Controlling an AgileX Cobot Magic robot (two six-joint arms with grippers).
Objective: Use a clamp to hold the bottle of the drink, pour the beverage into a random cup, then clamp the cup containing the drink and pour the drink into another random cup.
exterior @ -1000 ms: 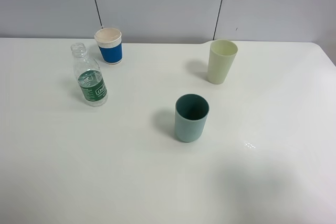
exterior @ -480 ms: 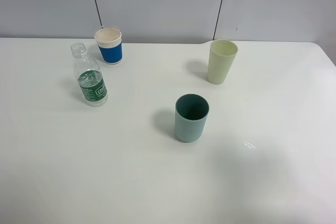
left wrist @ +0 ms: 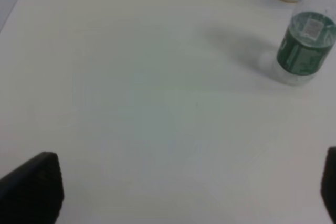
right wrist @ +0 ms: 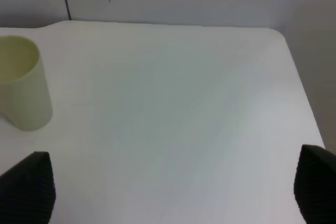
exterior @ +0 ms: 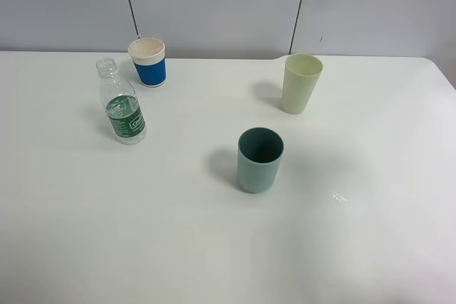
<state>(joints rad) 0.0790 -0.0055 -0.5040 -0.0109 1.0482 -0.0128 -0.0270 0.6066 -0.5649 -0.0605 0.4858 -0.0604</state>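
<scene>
Standing upright on white table [exterior: 142,233]: bottle [exterior: 122,108] at left, near blue paper cup [exterior: 148,62]; tall yellow-green cup [exterior: 301,85] far right; teal cup [exterior: 259,160] centre. Left gripper [left wrist: 181,187] and right gripper [right wrist: 170,187]: jaws spread wide, holding nothing.

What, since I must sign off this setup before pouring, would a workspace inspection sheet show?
Surface: white table, everything on it standing apart.
Job's things: bottle upright, uncapped, partly filled; pale yellow-green tumbler upright; teal tumbler upright, looks empty.
Clutter: blue-and-white paper cup behind the bottle.
Hands: left hand open, holding nothing; right hand open, holding nothing.
Cables: nothing seen.
Surroundings: grey panelled wall behind the table.
</scene>
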